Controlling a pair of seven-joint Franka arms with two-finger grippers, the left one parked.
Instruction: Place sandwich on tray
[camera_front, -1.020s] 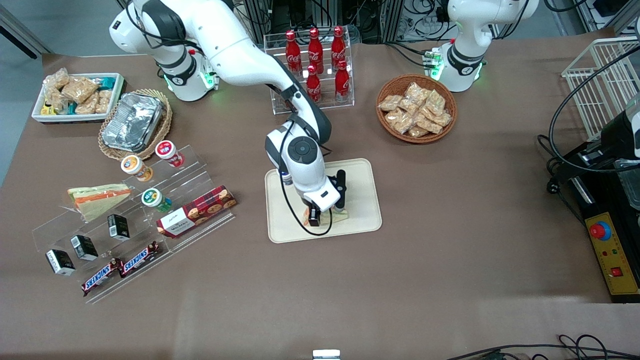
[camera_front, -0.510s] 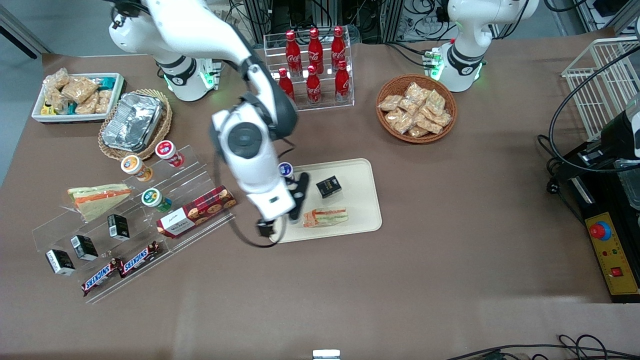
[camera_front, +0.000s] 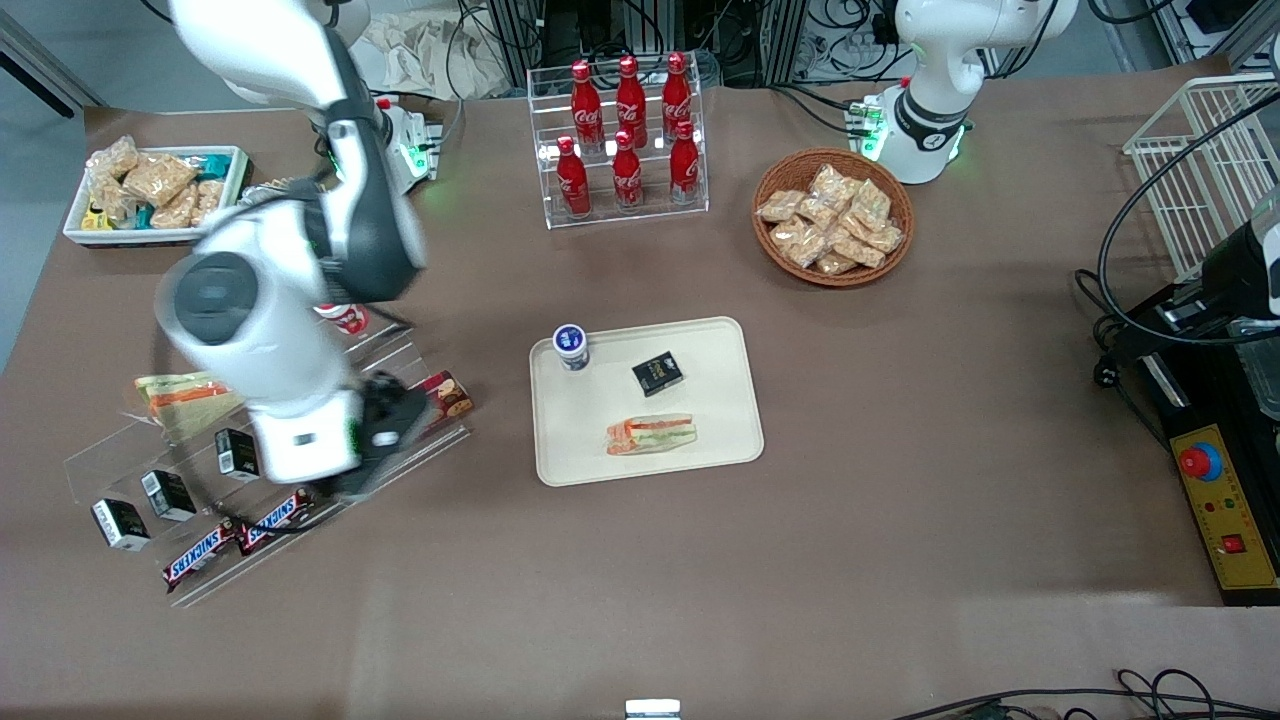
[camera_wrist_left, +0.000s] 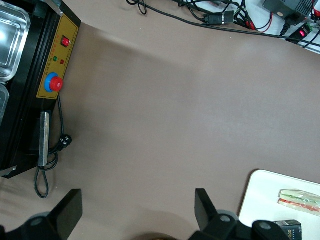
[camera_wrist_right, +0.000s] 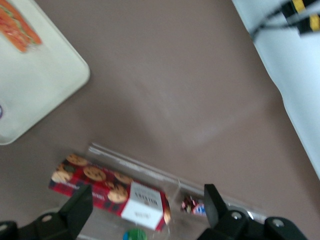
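The sandwich (camera_front: 651, 435), narrow and clear-wrapped with red-orange and green stripes, lies flat on the cream tray (camera_front: 700, 380) near the tray's edge closest to the front camera. Nothing holds it. My gripper (camera_front: 385, 430) hangs well away from the tray, toward the working arm's end of the table, above the clear display rack. In the right wrist view the gripper (camera_wrist_right: 147, 207) is open and holds nothing, with the red cookie box (camera_wrist_right: 107, 195) beneath it. A tray (camera_wrist_right: 40, 85) corner and the sandwich's (camera_wrist_right: 20, 30) end also show there. The left wrist view holds the sandwich (camera_wrist_left: 300, 198) on the tray (camera_wrist_left: 260, 200).
A blue-lidded cup (camera_front: 571, 345) and a small black box (camera_front: 657, 373) share the tray. The rack under the gripper carries a wedge sandwich (camera_front: 175, 392), small cartons and Snickers bars (camera_front: 235, 535). A cola bottle rack (camera_front: 625, 140), snack basket (camera_front: 833, 217) and white bin (camera_front: 150, 190) stand farther back.
The gripper has let go of the sandwich, lifted off the tray and swung toward the working arm's end, over the display rack. The sandwich stays on the tray.
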